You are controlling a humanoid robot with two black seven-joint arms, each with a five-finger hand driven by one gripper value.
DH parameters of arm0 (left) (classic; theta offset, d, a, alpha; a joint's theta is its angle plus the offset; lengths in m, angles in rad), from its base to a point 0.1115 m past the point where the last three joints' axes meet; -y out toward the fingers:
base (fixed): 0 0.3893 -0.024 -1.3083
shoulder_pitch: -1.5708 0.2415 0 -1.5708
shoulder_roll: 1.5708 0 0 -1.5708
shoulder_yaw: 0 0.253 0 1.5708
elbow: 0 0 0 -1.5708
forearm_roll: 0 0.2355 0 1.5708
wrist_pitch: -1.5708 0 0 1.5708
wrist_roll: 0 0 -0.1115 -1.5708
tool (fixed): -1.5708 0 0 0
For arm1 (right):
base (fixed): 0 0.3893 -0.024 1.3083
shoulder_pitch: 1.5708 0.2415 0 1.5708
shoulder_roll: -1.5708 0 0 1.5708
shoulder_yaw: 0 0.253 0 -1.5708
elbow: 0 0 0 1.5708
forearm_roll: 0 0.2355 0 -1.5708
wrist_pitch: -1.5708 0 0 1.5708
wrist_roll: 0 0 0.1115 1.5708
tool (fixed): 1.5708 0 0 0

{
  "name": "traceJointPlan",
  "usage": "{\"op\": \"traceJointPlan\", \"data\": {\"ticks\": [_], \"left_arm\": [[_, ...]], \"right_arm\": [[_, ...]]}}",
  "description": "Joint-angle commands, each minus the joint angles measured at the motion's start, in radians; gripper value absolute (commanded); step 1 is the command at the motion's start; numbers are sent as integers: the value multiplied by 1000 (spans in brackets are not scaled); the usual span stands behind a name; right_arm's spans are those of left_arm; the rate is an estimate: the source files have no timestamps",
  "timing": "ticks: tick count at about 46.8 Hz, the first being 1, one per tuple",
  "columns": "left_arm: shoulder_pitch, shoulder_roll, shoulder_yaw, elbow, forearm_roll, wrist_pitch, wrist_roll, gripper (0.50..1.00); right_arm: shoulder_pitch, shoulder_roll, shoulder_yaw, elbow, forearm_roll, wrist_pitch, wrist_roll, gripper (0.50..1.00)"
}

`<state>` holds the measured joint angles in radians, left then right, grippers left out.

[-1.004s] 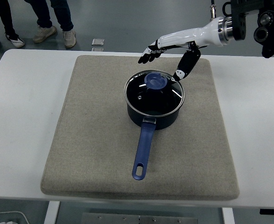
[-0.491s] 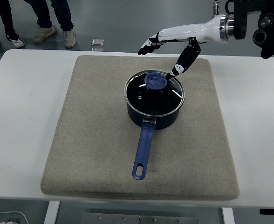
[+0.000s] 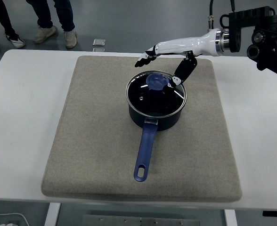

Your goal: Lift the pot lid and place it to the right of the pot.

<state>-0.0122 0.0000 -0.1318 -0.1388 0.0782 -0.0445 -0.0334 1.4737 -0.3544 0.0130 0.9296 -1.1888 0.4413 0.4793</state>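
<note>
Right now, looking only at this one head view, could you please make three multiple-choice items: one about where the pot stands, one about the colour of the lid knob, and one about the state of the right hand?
1. Where does the pot stand?
A. on the grey mat
B. on the bare white table
C. on the floor

2. What colour is the lid knob?
A. red
B. blue
C. yellow

3. In what state is the right hand?
A. closed around the pot handle
B. lifting the lid clear of the pot
C. open above the lid, holding nothing

Answers:
1 A, the pot sits near the middle of the mat, which covers the middle of the table.
2 B, the knob matches the blue pot handle.
3 C, the fingers are spread over the far side of the pot and the lid lies on its rim.
</note>
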Motion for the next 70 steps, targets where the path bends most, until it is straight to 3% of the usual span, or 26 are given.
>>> {"op": "traceJointPlan", "data": {"ticks": [1,10,26,42,46,51,63,70], "left_arm": [[0,0,0,1,0,0,0,1000],[0,0,0,1,0,0,0,1000],[0,0,0,-1,0,0,0,1000],[0,0,0,1,0,0,0,1000],[0,0,0,1,0,0,0,1000],[0,0,0,-1,0,0,0,1000],[0,0,0,1,0,0,0,1000],[0,0,0,1,0,0,0,1000]], "right_arm": [[-18,2,-1,0,-2,-15,1,895],[-23,5,-1,0,-25,-21,18,889],[-24,5,-2,0,-89,-113,67,876],[-32,12,-16,0,-124,-139,94,876],[-24,9,-39,0,-158,-171,132,876],[20,-3,-42,-9,-147,-208,132,876],[143,-28,-42,-40,-126,-196,132,876],[235,-46,-42,-69,-101,-107,132,876]]}}
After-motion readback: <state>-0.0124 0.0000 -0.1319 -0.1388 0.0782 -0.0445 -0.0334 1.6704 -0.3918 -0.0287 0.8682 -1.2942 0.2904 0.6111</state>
